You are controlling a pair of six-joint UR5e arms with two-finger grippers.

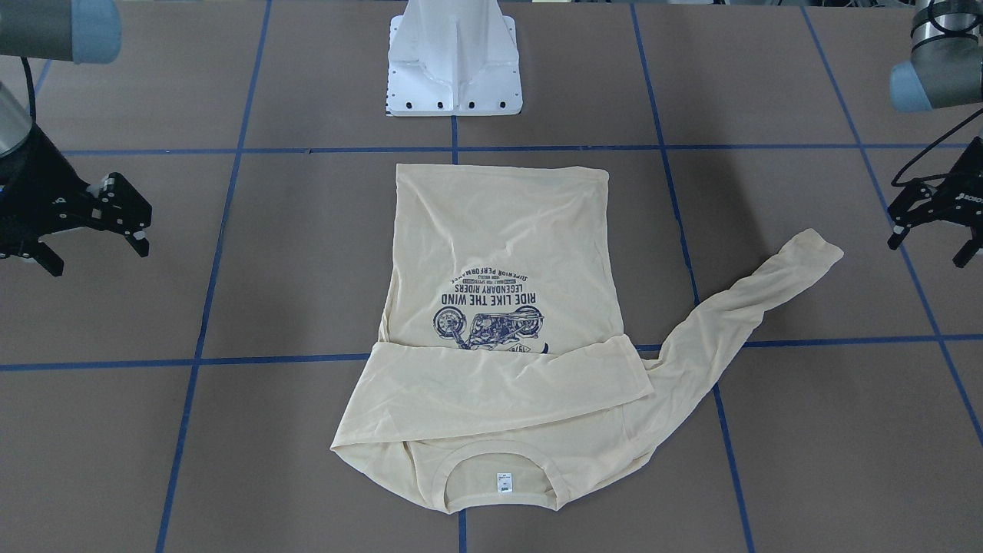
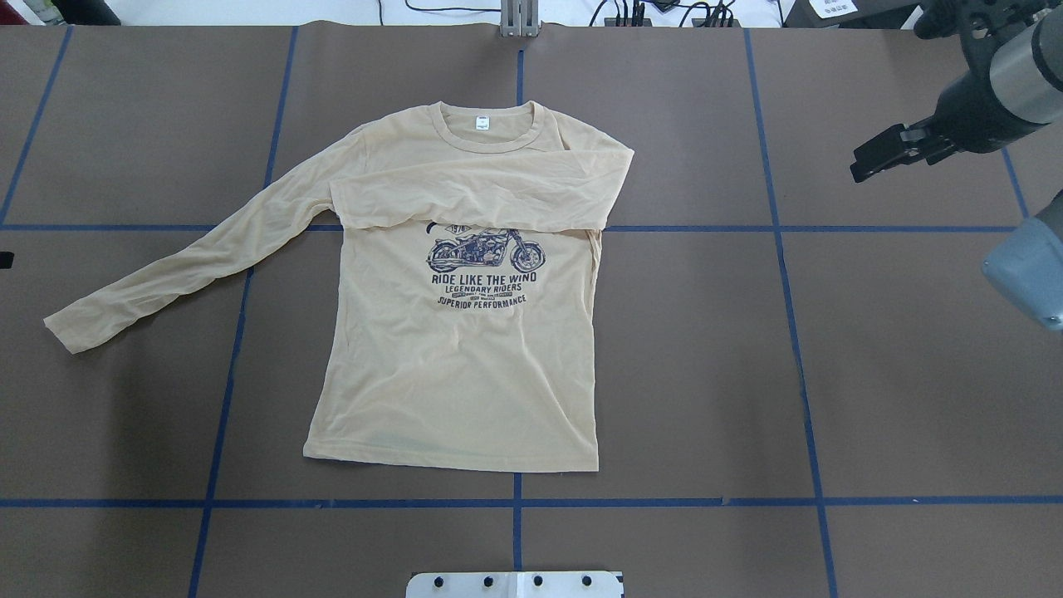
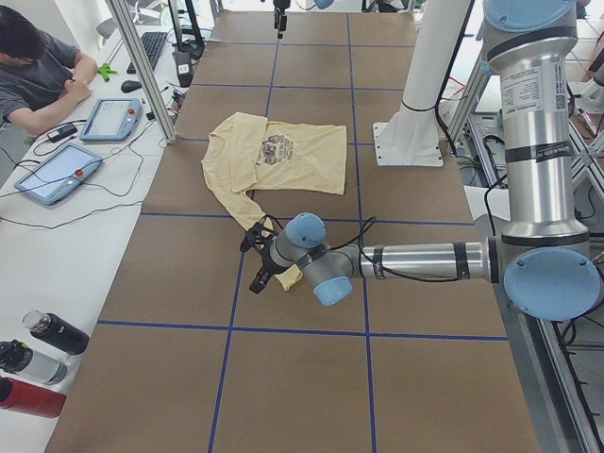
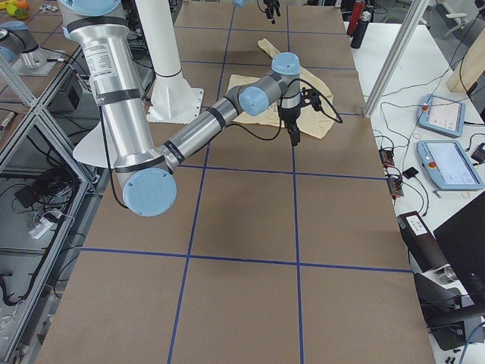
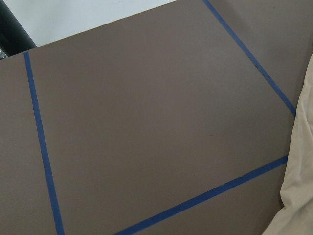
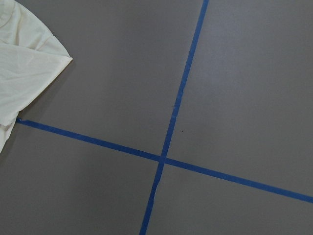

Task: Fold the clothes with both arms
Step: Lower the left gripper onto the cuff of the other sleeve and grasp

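Note:
The pale cream-yellow long-sleeved T-shirt [image 2: 465, 349] lies flat and print-up in the middle of the table, collar and white neck label on the far side from the robot. One sleeve [image 2: 482, 195] is folded across the chest, just above the motorcycle print. The other sleeve [image 2: 183, 266] stretches out towards my left side. My left gripper [image 1: 927, 253] is open and empty, above the table beyond that sleeve's cuff [image 1: 814, 246]. My right gripper [image 1: 96, 257] is open and empty, well off the shirt's other side; it also shows in the overhead view [image 2: 872, 162].
The white pedestal base [image 1: 455, 57] stands at the robot's edge of the table. Blue tape lines [image 2: 515, 502] grid the brown table top. In the exterior left view an operator [image 3: 38, 80] sits at a side bench with tablets [image 3: 57, 175] and bottles [image 3: 42, 354].

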